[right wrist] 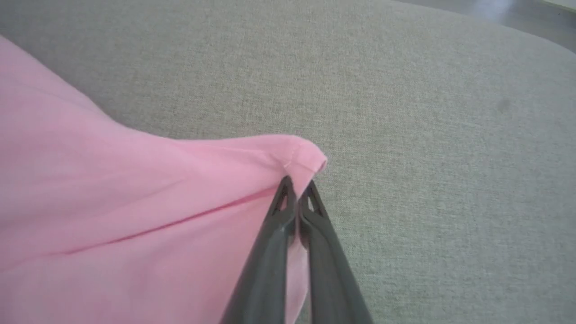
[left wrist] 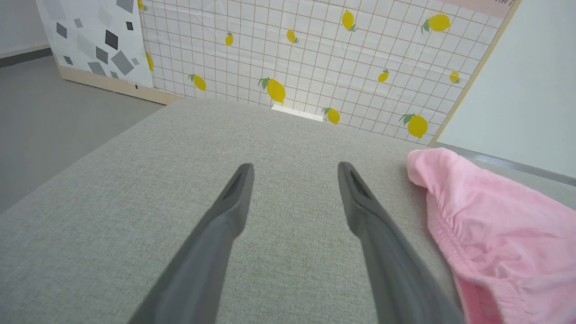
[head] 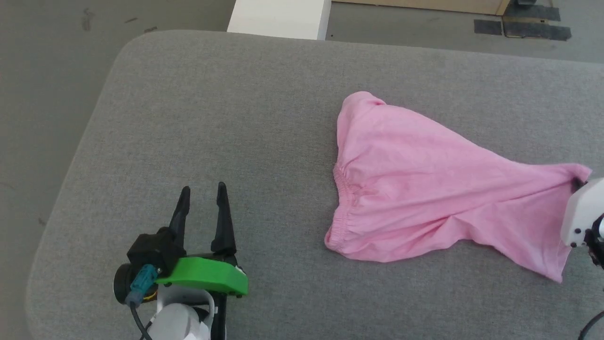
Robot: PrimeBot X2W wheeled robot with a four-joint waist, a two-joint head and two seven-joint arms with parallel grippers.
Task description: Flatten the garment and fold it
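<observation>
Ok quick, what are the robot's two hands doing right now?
Left gripper: open, holding nothing.
Right gripper: shut on a corner of the pink garment.

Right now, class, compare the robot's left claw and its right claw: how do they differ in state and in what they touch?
The left claw stands open, its long dark fingers well apart; the right claw is shut, fingers pressed together. The left claw holds nothing, over the bare grey fabric cushion; the right claw pinches a corner of the soft light pink garment. Both have two long, dark, tapering fingers.
</observation>
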